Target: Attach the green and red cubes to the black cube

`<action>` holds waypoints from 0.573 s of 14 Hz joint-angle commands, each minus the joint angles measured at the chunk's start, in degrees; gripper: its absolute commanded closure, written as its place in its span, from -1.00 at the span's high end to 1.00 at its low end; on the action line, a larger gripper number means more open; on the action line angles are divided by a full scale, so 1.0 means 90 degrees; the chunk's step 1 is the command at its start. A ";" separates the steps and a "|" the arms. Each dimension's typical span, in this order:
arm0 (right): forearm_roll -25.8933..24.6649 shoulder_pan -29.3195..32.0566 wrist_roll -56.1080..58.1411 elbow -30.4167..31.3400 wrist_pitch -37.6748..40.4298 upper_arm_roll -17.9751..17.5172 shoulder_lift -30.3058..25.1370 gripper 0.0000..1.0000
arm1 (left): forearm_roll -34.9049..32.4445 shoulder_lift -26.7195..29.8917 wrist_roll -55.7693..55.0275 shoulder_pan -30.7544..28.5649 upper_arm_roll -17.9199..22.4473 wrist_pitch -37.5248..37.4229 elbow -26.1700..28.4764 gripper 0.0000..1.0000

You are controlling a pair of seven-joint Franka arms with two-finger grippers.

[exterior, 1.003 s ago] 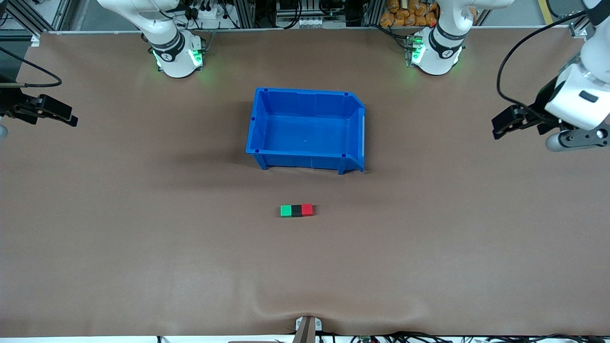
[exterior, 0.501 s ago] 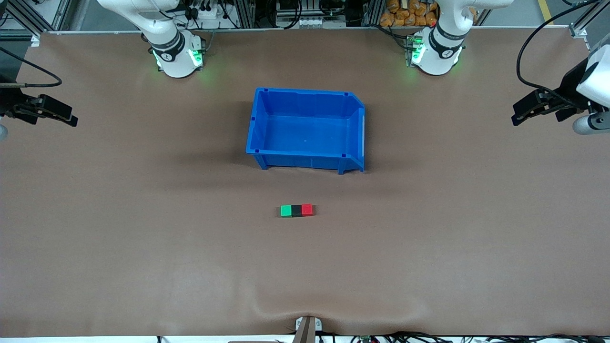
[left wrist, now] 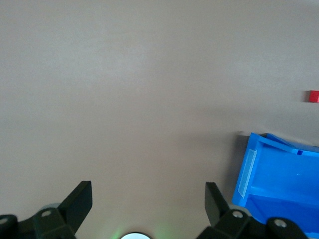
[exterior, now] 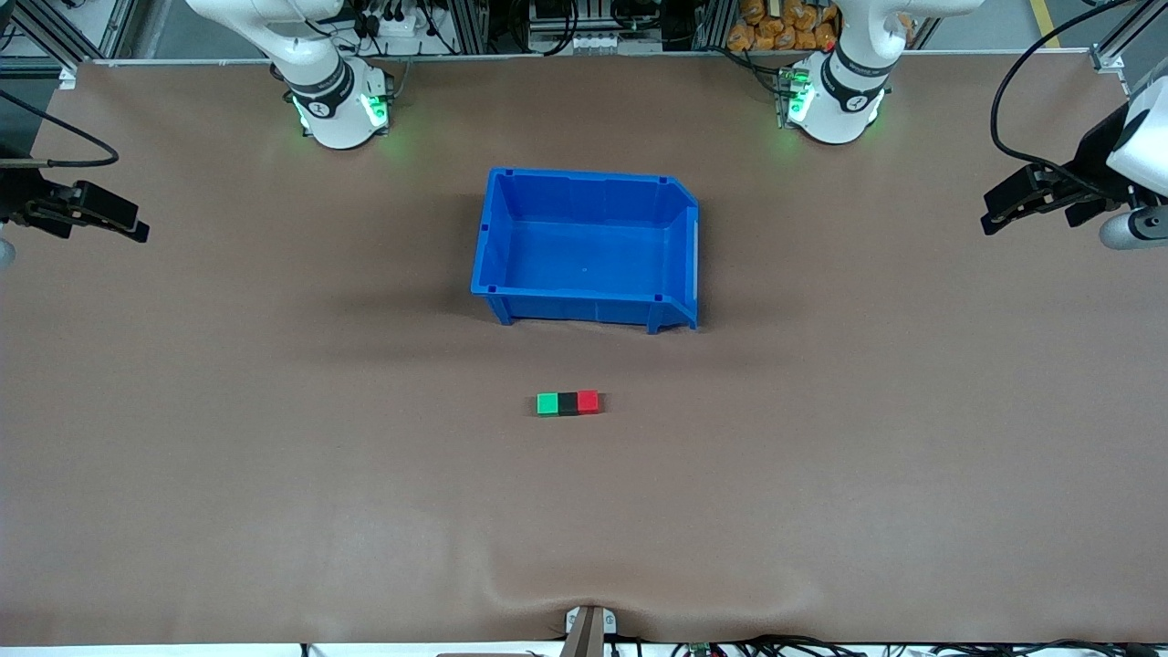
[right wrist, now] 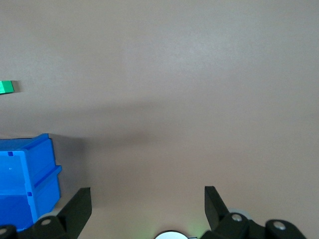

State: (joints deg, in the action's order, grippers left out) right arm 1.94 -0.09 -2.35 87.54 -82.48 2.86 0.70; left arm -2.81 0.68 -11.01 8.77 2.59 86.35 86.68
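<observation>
Cubes form one straight row on the tabletop [exterior: 274, 474]: green cube [exterior: 547, 403], black cube [exterior: 568, 403] and red cube [exterior: 589, 401], each touching the next, with the black one in the middle. The green cube sits toward the right arm's end, the red toward the left arm's end. The row lies nearer to the front camera than the blue bin [exterior: 584, 246], which holds nothing visible.

Judged from this layout, the joining appears complete, and the step in hand is to stand clear without disturbing the row. To do that well, each arm should travel high and away from the centre, avoid sweeping over the cubes, and keep cables off the bin. If a check of the bond is wanted, a light nudge at one end cube along the row's axis would show it; a sideways push risks shearing the joints.

Left claw [exterior: 1004, 201] hovers over the tabletop edge at the left arm's end, well apart from the cubes, fingers spread wide and gripping nothing, as the left wrist view confirms [left wrist: 148, 205]. Right claw [exterior: 114, 224] hovers over the right arm's end, likewise spread and empty [right wrist: 147, 205]. The right arm waits while the left still moves slowly outward, both claws pointing almost straight down.
</observation>
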 commanded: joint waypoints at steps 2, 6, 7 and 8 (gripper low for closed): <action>0.0029 0.0000 -0.0022 -0.0107 0.0043 -0.0005 0.0039 1.00 | 0.0087 0.0354 0.0110 -0.0310 -0.0082 -0.0033 0.0310 1.00; 0.0029 -0.0009 -0.0022 -0.0107 0.0034 -0.0005 0.0039 1.00 | 0.0077 0.0384 0.0090 -0.0330 -0.0073 -0.0316 0.0262 1.00; 0.0029 -0.0009 -0.0022 -0.0107 0.0034 -0.0005 0.0058 1.00 | 0.0087 0.0403 0.0090 -0.0330 -0.0073 -0.0365 0.0252 1.00; 0.0029 -0.0009 -0.0022 -0.0107 0.0034 -0.0005 0.0068 1.00 | 0.0097 0.0442 0.0090 -0.0330 -0.0082 -0.0366 0.0261 1.00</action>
State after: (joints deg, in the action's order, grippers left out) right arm 1.94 -0.10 -2.35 87.54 -82.48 2.84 0.71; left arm -2.77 2.73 -10.97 6.69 2.55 83.71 87.71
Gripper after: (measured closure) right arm 0.000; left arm 0.000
